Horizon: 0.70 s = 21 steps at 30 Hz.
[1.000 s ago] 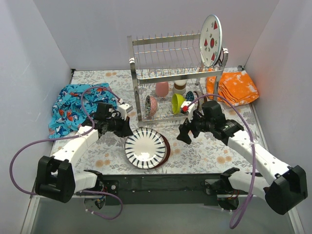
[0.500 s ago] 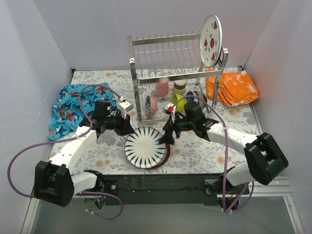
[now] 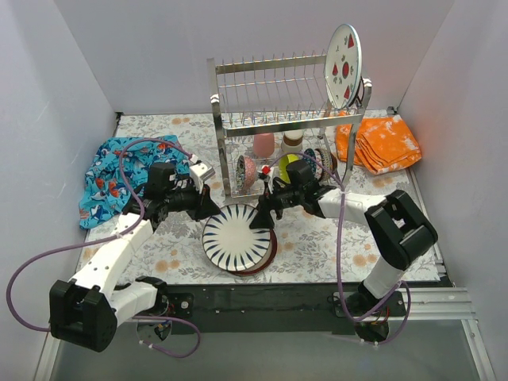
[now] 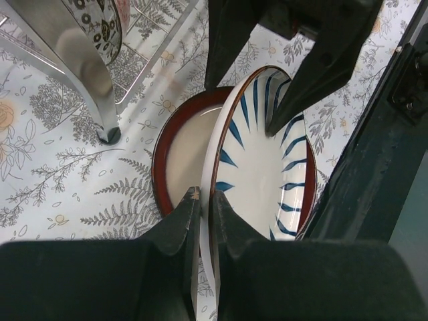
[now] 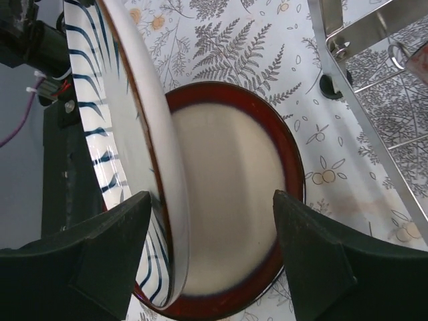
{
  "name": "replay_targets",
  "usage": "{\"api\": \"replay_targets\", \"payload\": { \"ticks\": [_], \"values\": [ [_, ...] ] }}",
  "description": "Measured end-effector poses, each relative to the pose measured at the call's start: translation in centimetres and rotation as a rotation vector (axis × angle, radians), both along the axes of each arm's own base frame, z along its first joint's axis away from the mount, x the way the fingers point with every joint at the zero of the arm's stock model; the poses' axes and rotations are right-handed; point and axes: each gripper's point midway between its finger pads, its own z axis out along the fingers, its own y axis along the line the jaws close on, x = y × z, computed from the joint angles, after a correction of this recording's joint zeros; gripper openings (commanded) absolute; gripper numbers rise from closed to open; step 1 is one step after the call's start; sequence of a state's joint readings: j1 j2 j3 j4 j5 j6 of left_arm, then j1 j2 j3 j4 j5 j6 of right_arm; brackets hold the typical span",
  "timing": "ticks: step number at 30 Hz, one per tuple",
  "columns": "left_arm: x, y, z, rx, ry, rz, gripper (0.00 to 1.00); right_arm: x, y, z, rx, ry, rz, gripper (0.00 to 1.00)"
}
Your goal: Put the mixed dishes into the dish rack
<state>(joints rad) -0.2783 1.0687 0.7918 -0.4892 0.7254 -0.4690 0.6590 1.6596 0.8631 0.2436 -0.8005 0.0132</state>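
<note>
My left gripper (image 3: 213, 213) is shut on the far-left rim of a white plate with dark blue stripes (image 3: 236, 238) and holds it tilted up on edge; the left wrist view shows the gripper (image 4: 206, 197) pinching that rim (image 4: 267, 160). Under it a cream plate with a dark red rim (image 3: 271, 246) lies flat on the table. My right gripper (image 3: 262, 218) is open at the striped plate's right rim. In the right wrist view the gripper (image 5: 212, 199) straddles that rim (image 5: 134, 134), close to its left finger, above the cream plate (image 5: 227, 194). The dish rack (image 3: 278, 119) stands behind.
The rack's upper shelf holds a white plate with red fruit marks (image 3: 344, 65). Its lower tier holds a pink cup (image 3: 263, 144), a patterned bowl (image 3: 246, 171) and a lime bowl (image 3: 289, 167). A blue cloth (image 3: 119, 171) lies far left, an orange cloth (image 3: 379, 141) far right.
My right arm has swung left from the table's right side to the striped plate's right rim. The left gripper has tilted the plate up more steeply.
</note>
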Motion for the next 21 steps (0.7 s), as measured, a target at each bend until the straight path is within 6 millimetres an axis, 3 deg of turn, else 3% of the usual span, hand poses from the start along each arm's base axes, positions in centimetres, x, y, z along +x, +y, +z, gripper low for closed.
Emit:
{"api": "replay_targets", "payload": {
  "ticks": [2,3,6,7,8,9,15,18,21],
  "values": [
    [0.1,0.0,0.4,-0.006,-0.016,0.003,0.00,-0.3,0.4,-0.1,0.015,0.032,0.027,0.55],
    [0.2,0.0,0.5,-0.006,-0.023,0.006,0.00,-0.4,0.5,-0.1,0.023,0.039,0.038,0.34],
    [0.5,0.1,0.2,-0.002,-0.038,0.016,0.00,-0.7,0.8,0.5,0.047,0.052,0.063,0.04],
    [0.6,0.3,-0.1,0.007,-0.038,0.028,0.03,-1.0,0.8,0.8,0.053,0.072,0.071,0.01],
    [0.8,0.4,-0.1,0.006,-0.040,0.039,0.23,-1.1,0.6,1.0,0.055,0.085,0.066,0.01],
    [1.0,0.4,0.0,0.004,-0.050,0.050,0.31,-1.0,0.5,1.2,0.053,0.083,0.061,0.01],
    [2.7,1.1,1.5,-0.004,-0.097,0.177,0.66,-0.6,-1.4,4.1,0.019,0.045,-0.011,0.01],
    [3.6,1.5,3.1,-0.015,-0.142,0.243,0.70,-0.2,-2.7,7.3,0.004,-0.032,-0.047,0.01],
    [4.8,1.4,6.1,-0.053,-0.209,0.282,0.72,0.5,-3.8,11.1,-0.008,-0.148,-0.081,0.01]
  ]
}}
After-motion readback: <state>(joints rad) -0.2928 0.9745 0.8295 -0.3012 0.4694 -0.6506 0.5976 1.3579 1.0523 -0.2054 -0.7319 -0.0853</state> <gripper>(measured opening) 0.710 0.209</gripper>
